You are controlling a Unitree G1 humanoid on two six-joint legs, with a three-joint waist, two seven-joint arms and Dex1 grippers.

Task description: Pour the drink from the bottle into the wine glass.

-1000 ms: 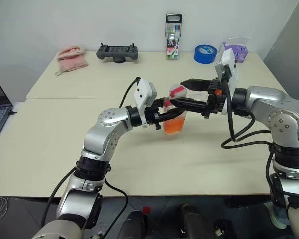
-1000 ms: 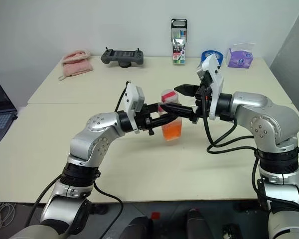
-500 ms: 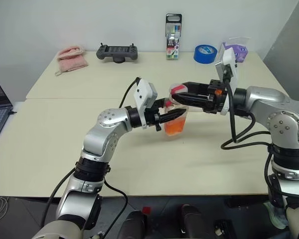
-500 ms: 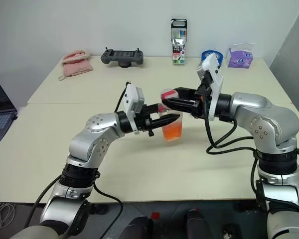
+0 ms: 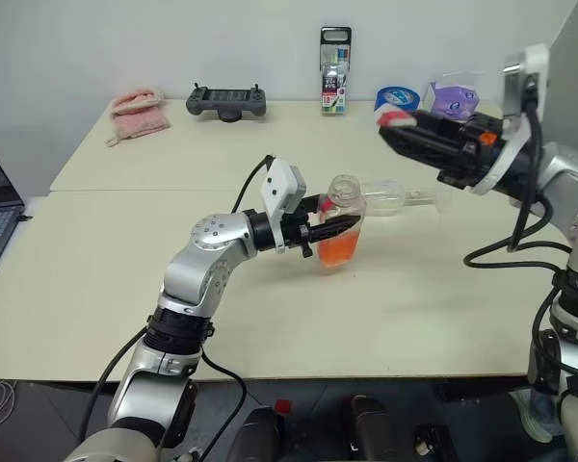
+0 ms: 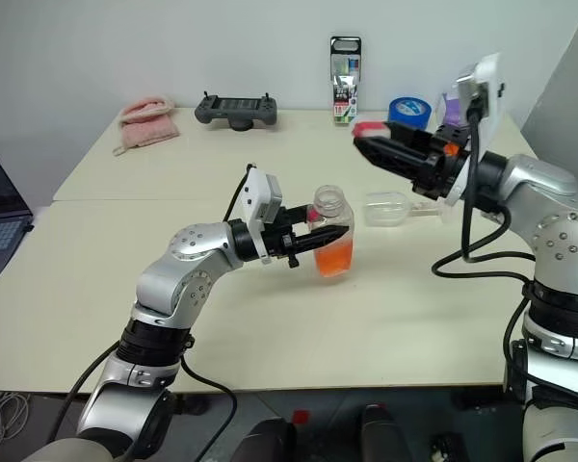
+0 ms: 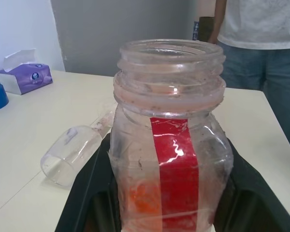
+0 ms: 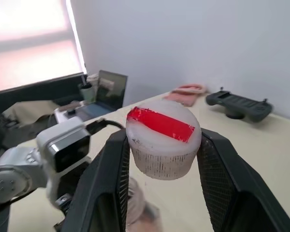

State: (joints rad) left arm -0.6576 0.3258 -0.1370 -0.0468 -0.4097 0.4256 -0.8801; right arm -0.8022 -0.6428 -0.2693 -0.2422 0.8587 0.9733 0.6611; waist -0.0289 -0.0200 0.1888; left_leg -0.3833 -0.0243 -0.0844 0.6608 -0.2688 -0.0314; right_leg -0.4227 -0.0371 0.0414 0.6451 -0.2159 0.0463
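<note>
**Inspector:** Head view first. What is in hand?

**Assistant:** The bottle (image 5: 344,192) stands upright at mid-worktop (image 5: 125,250), mouth open. The left fingers (image 5: 326,229) are clamped on its body from the left. The drink (image 5: 337,248) fills only the lower part. The right fingers (image 5: 433,144) are raised over the far right of the worktop and pinch the cap (image 5: 393,117), which is white with a red strip.

**Inspector:** And the wine glass?

**Assistant:** The wine glass (image 5: 383,195) lies on its side just right of the bottle, bowl towards it and stem pointing right. It is not held.

**Inspector:** Left wrist view.

**Assistant:** It confirms the grip, with a black finger on each flank of the bottle. The neck is bare and a red strip runs down the wall. The fallen glass lies beyond it. A tissue box (image 7: 24,77) sits at the far edge, and a person (image 7: 261,43) stands past the worktop.

**Inspector:** Right wrist view.

**Assistant:** The cap sits squarely between the two fingers, closed on its ribbed side. A controller (image 8: 239,104) rests at the far edge.

**Inspector:** Your finding on the step?

**Assistant:** In my judgement uncapping is done and pouring has not begun.

**Inspector:** What does the next move call for?

**Assistant:** The cap should be set down clear of the work, since the right fingers are occupied. The glass must then be stood on its foot. Only after that should the bottle be tipped over the bowl, slowly, because the mouth is wide.
</note>
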